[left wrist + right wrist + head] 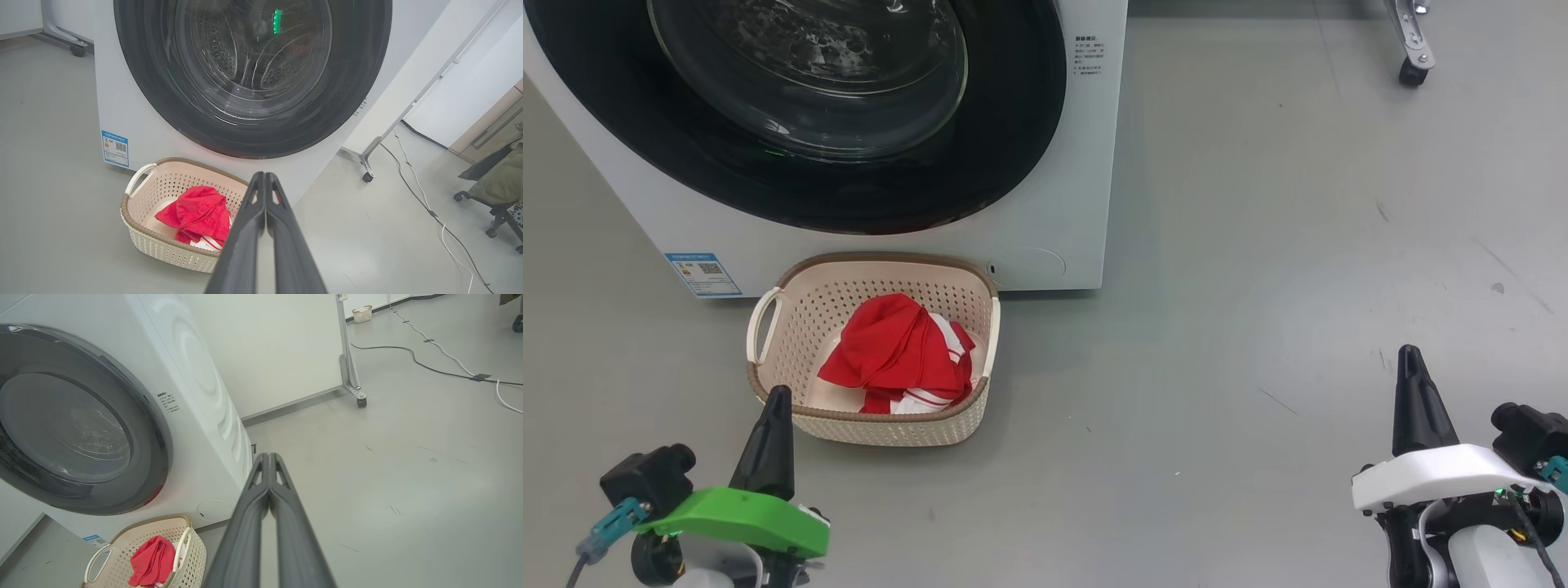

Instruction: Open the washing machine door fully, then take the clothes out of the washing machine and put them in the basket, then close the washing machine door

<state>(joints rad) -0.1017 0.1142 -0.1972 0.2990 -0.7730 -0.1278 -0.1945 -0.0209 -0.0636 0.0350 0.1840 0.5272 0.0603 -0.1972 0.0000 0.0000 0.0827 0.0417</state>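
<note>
Smooth grey floor [1258, 286], lightly scuffed. Nearest, the left gripper [778, 394] and right gripper [1409, 353] each have their jaws pressed together on nothing, well apart from each other. Just past the left one stands the basket [890, 260], its long axis parallel to the washing machine [1045, 204] front, its white handle loop facing left; the clothes [890, 347] lie heaped inside. The washing machine door [980, 163] sits flush against the machine. A blue sticker [703, 273] shows a QR code; the grey print [1088, 55] is unreadable. Beyond, a castor [1413, 73], a white partition [278, 347] and cables [408, 355]
</note>
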